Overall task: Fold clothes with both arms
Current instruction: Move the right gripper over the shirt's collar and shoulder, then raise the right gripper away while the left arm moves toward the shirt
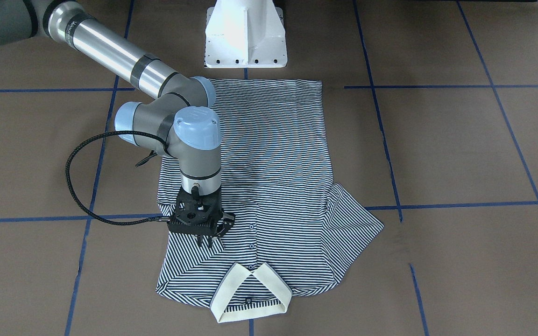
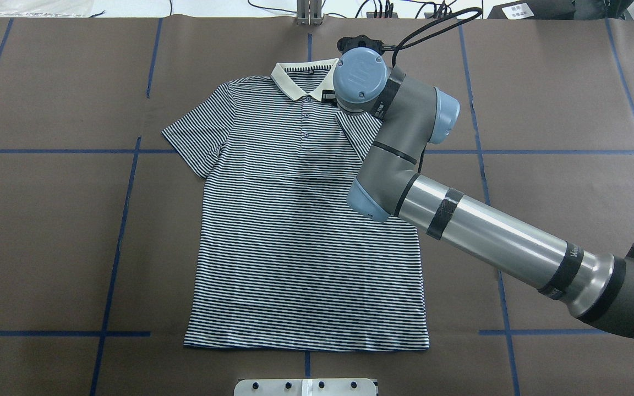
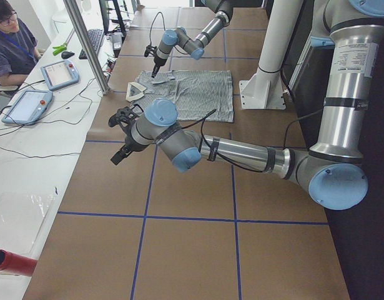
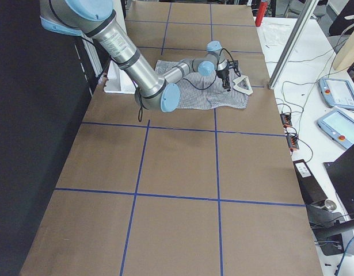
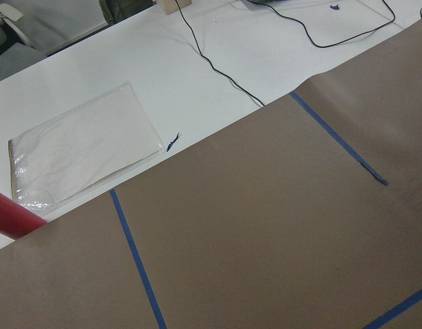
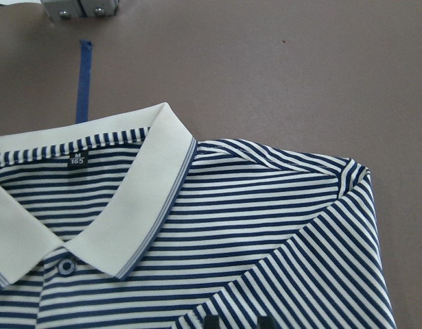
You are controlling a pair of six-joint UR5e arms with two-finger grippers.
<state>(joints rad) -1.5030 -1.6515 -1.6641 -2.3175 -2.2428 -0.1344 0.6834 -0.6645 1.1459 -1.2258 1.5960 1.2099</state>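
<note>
You are looking at the polo shirt (image 2: pixel 306 247), which is lying flat and front-up on the brown table (image 2: pixel 47 247), directly under the right gripper (image 1: pixel 205 239). This gripper is pointing down at a slant at the shoulder part, just beside the cream collar (image 1: pixel 250 294). Its fingertips (image 6: pixel 265 322) are standing a little apart, released, with flat striped cloth showing between them. The sleeve (image 1: pixel 185 270) beneath the gripper is lying folded in over the chest. The other sleeve (image 1: pixel 357 226), beyond the placket from it, is spreading outward. The left gripper (image 3: pixel 122 134) is hanging over bare table, well apart from the shirt, and you cannot tell whether it is released or clenched.
</note>
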